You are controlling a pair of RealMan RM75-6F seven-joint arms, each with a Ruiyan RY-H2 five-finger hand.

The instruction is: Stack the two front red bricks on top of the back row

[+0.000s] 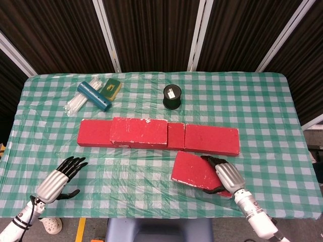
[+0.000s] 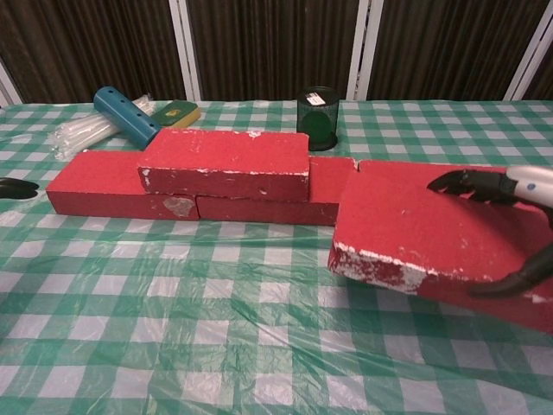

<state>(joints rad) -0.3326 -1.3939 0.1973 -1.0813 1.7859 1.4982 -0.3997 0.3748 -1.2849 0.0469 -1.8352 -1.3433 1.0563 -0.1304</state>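
Observation:
My right hand (image 1: 228, 176) (image 2: 508, 226) grips a red brick (image 1: 194, 170) (image 2: 415, 238) at its right end and holds it lifted off the cloth, just in front of the back row (image 1: 212, 139) (image 2: 112, 186). One red brick (image 1: 139, 132) (image 2: 226, 162) lies stacked on the left part of that row. My left hand (image 1: 56, 178) rests open at the front left of the table, apart from the bricks; only its fingertips (image 2: 13, 186) show in the chest view.
A dark cup (image 1: 172, 96) (image 2: 318, 116) stands behind the row. A blue cylinder (image 1: 94, 95) (image 2: 126, 115), clear tubes (image 1: 76, 104) and a green-yellow sponge (image 1: 111, 87) lie at the back left. The green checked cloth (image 1: 126, 166) covers the table.

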